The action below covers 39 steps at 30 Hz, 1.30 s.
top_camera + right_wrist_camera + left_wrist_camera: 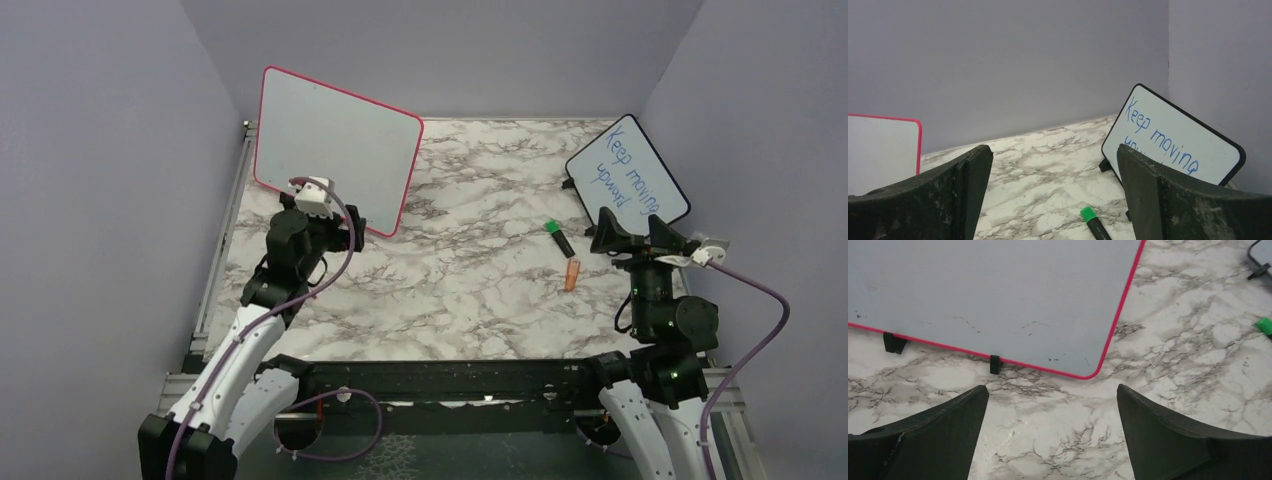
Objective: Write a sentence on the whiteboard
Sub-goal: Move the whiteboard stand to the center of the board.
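The whiteboard [335, 140] with its red-pink frame stands tilted at the back left. Its face is blank apart from faint dark smudges, and no red sentence shows on it. It fills the top of the left wrist view [988, 295], and its corner shows in the right wrist view [880, 150]. My left gripper [348, 232] is open and empty just in front of the board's lower right corner [1052, 387]. My right gripper [632, 232] is open and empty at the right [1053, 147]. A green-capped black marker [560, 238] lies just left of it [1094, 222].
A small black-framed board [627, 175] with blue writing "Keep moving upward" stands at the back right [1173, 142]. An orange marker [571, 274] lies beside the green-capped one. The whiteboard's black feet [994, 364] rest on the marble table [450, 290]. Grey walls enclose three sides.
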Each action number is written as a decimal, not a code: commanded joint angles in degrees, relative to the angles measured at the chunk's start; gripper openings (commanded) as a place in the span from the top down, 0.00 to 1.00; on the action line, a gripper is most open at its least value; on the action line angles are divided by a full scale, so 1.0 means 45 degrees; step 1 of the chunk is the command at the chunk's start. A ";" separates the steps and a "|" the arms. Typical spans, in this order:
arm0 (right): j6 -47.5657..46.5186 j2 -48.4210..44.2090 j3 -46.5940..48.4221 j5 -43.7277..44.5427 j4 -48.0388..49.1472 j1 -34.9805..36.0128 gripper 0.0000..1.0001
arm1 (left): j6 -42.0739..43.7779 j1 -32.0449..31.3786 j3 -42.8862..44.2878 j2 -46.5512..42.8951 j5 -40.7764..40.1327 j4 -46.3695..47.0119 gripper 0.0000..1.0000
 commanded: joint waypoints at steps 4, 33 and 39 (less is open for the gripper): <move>0.0602 -0.0203 0.0106 -0.1090 -0.0002 -0.0115 0.00 | -0.0507 0.2041 0.1001 0.2965 0.2072 0.0088 0.02; 0.0176 -0.1420 0.0208 0.0142 -0.0249 0.0927 0.00 | 0.3876 0.4603 0.2512 1.0898 0.5609 0.3596 0.38; 0.0037 -0.1167 0.0222 0.0279 -0.0202 0.0935 0.00 | 0.3910 0.4605 0.3243 1.1870 0.6562 0.3302 0.58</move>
